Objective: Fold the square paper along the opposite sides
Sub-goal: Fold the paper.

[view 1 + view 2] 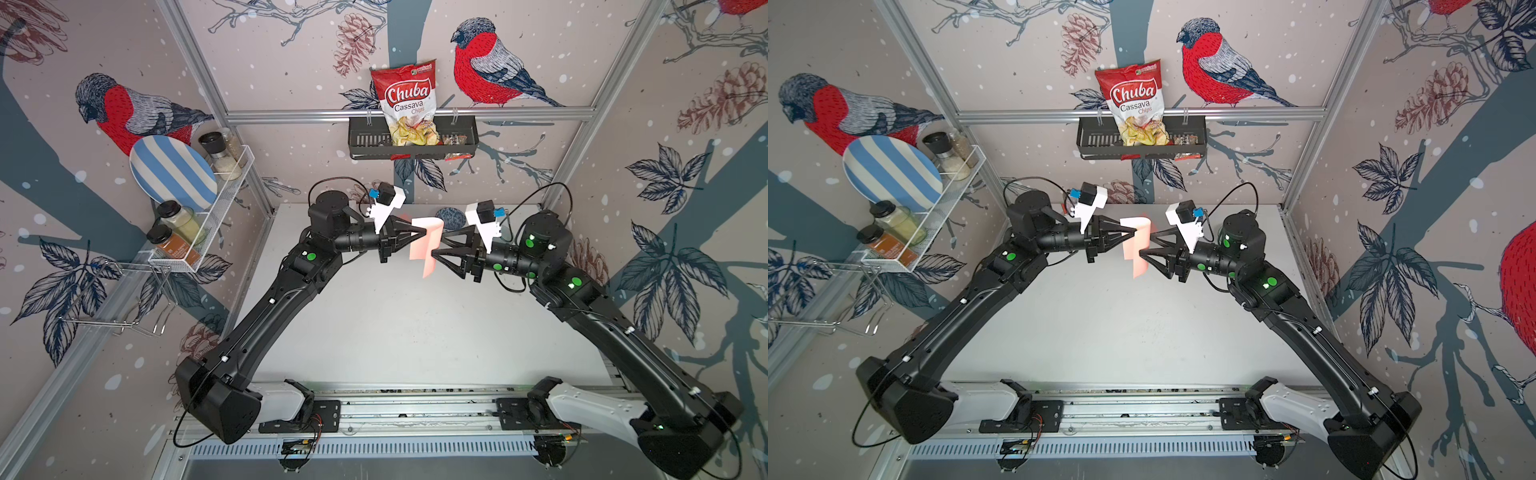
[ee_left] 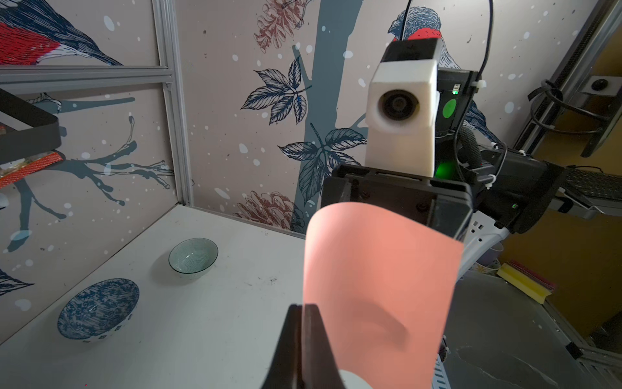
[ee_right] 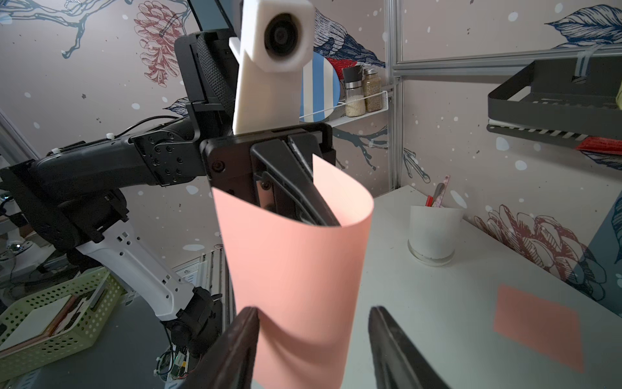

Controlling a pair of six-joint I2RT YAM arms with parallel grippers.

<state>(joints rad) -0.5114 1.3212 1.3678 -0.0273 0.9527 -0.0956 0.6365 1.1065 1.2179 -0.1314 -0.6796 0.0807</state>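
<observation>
paper (image 1: 417, 249) is airborne, well above the table (image 1: 374, 324), hanging between the 2 grippers, which face each other tip to tip. left gripper (image 1: 424, 236) is clamped tight on 1 edge; its wrist view shows the jaws closed flat on the paper (image 2: 380, 276) with no gap. From that pinch the paper bows into a loose U curl, no crease visible. right gripper (image 1: 438, 246) is partly spread with the curled paper (image 3: 296, 262) sitting between its 2 fingers: 1 finger (image 3: 242, 333) is right at the paper's edge, the other finger (image 3: 387, 330) stands clear (so no grip on that side). A 2nd pink sheet (image 3: 538, 323) lies flat on the table, near a white cup (image 3: 434, 232).
</observation>
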